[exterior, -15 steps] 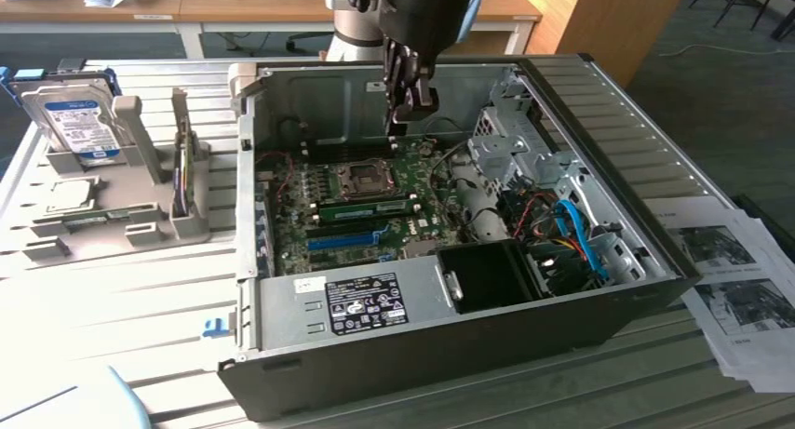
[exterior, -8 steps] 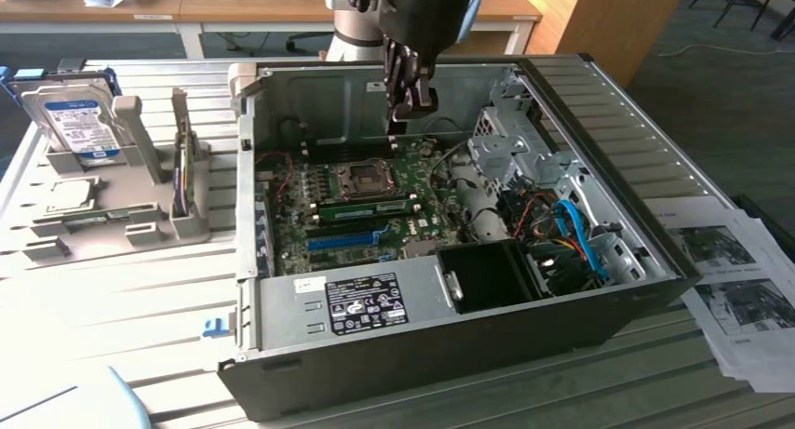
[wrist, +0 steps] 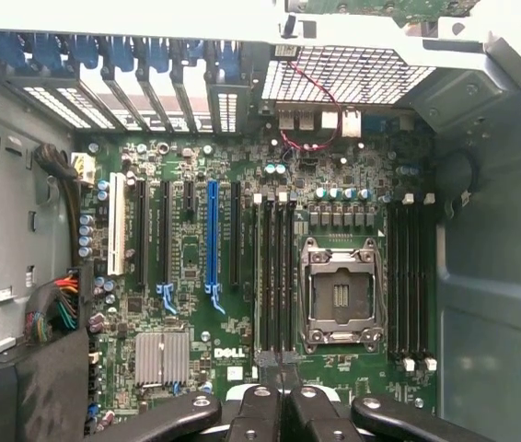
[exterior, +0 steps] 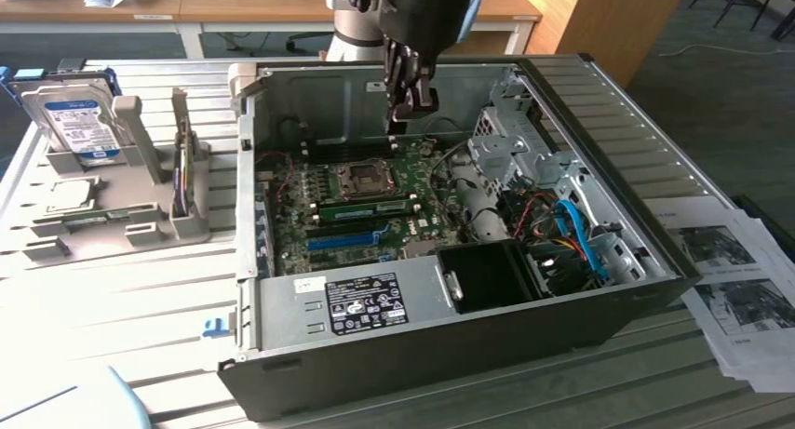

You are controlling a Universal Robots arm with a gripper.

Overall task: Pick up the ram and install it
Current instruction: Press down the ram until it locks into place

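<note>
**A:** Where is the ram?

**B:** The ram [exterior: 364, 208] sits in a slot in the middle of the motherboard [exterior: 293, 247]. It is between the blue slot [exterior: 342, 240] and the CPU socket [exterior: 369, 176].

**A:** And the gripper?

**B:** The gripper [exterior: 401, 127] hangs higher up, over the motherboard. Its fingers are pressed together and I can see nothing in them.

**A:** Which step is it?

**B:** Seating the ram, I think. A push would need to go straight down, evenly along its top edge.
</note>
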